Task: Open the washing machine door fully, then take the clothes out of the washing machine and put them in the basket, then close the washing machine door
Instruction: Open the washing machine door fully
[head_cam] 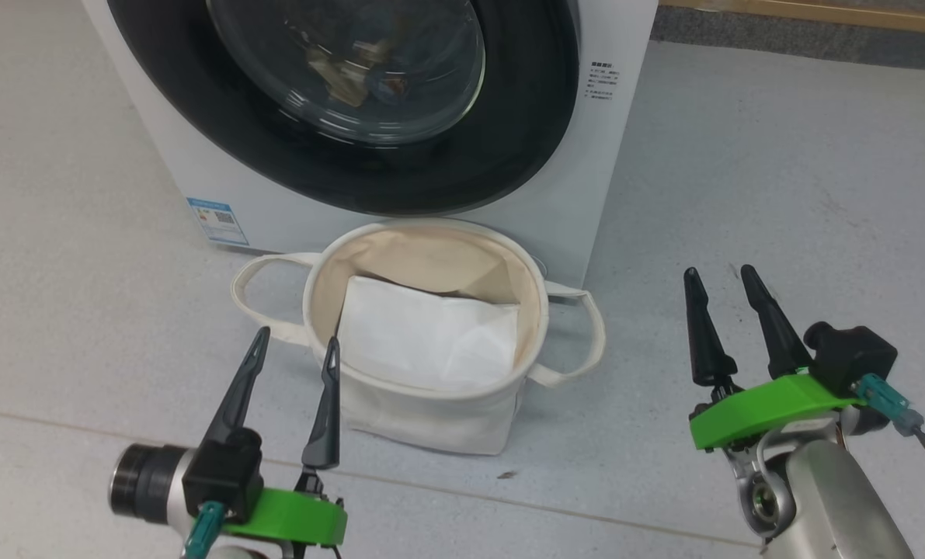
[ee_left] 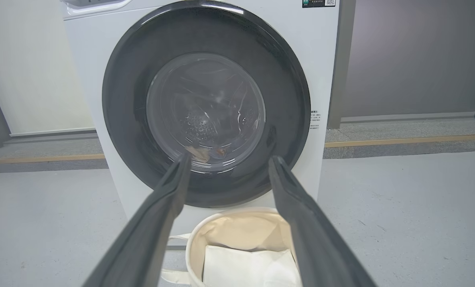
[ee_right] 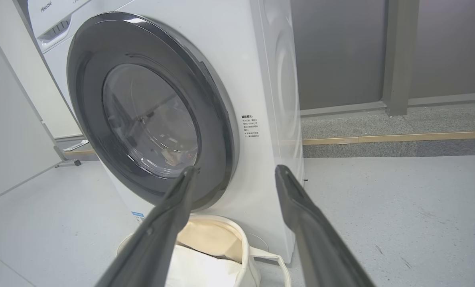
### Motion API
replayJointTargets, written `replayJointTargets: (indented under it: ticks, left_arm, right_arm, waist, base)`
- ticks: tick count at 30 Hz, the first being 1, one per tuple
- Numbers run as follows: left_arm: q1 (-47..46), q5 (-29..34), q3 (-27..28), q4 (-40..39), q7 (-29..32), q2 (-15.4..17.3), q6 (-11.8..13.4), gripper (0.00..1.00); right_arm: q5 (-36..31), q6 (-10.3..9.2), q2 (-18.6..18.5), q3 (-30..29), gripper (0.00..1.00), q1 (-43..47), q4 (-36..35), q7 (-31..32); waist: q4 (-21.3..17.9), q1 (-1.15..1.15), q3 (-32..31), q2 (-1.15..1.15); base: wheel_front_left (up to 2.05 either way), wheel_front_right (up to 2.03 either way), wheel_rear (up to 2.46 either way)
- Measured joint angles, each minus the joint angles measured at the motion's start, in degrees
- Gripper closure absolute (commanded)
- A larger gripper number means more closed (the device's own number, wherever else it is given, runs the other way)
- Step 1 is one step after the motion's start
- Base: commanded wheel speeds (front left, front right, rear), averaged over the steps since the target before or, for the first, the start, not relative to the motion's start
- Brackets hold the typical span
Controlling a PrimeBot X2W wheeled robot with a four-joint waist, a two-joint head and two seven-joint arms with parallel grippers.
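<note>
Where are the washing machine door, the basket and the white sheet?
washing machine door (ee_left: 125,119): left wrist view, black ring's left side.
basket (head_cam: 431,423): head view, front outer wall.
white sheet (head_cam: 423,334): head view, its middle.

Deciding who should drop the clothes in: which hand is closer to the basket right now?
Left. The left hand is by the near left rim of the basket, fingers open. The right hand, also open, stands apart, off to the basket's right side.
</note>
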Motion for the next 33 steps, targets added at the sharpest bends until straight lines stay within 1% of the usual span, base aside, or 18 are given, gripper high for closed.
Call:
replayJointTargets:
  ticks: [9, 10, 11, 12, 25, 28, 30, 33]
  left_arm:
    - [0.1, 0.5, 0.2, 0.2, 0.0, -0.6, -0.5, 0.00]
    - [0.1, 0.5, 0.2, 0.2, 0.0, -0.7, -0.5, 0.00]
    - [0.1, 0.5, 0.2, 0.3, 0.0, -0.8, -0.5, 0.00]
    - [0.1, 0.5, 0.3, 0.3, 0.0, -0.8, -0.5, 0.00]
    - [0.1, 1.0, 0.4, 0.5, 0.0, -1.4, -1.1, 0.00]
    - [0.1, 1.1, 0.5, 0.5, 0.0, -1.4, -1.2, 0.00]
    - [0.0, 1.6, 0.5, 0.5, 0.0, -1.5, -1.2, 0.00]
    - [-0.2, 2.0, 0.4, 0.6, 0.0, -1.6, -1.2, 0.00]
  right_arm:
    - [0.0, 0.00, 0.0, 0.1, 0.00, -0.1, -0.5, -0.3]
    - [0.0, 0.00, 0.0, 0.1, 0.01, -0.1, -0.5, -0.4]
    - [0.0, 0.00, 0.0, 0.2, 0.85, -0.1, -0.6, -0.4]
    - [0.1, 0.00, 0.0, 0.4, 1.00, -0.1, -0.6, -0.4]
    - [1.0, 0.00, 0.0, 1.2, 1.00, -0.1, -1.2, -0.4]
    - [5.4, 0.00, 0.0, 0.9, 1.00, -0.3, -1.3, -0.4]
    - [10.4, 0.00, 0.0, 0.3, 1.00, -1.1, -1.1, 0.4]
    - [19.9, 0.00, 0.0, -1.6, 1.00, -3.8, -0.3, 2.2]
  waist:
    - [0.1, 0.00, 1.2, 0.00]
    - [0.1, 0.00, 1.2, 0.00]
    - [0.2, 0.00, 1.2, 0.00]
    - [0.2, 0.00, 1.1, 0.00]
    - [0.4, 0.00, 1.6, 0.00]
    - [0.4, 0.00, 2.2, 0.00]
    - [0.3, 0.00, 2.8, 0.00]
    - [0.3, 0.00, 4.0, 0.00]
  base:
    - [0.00, 0.00, 0.00]
    - [0.00, 0.00, 0.00]
    - [0.00, 0.00, 0.00]
    - [0.00, 0.00, 0.00]
    - [0.00, 0.00, 0.00]
    - [0.00, 0.00, 0.00]
    - [0.00, 0.00, 0.00]
    - [0.00, 0.00, 0.00]
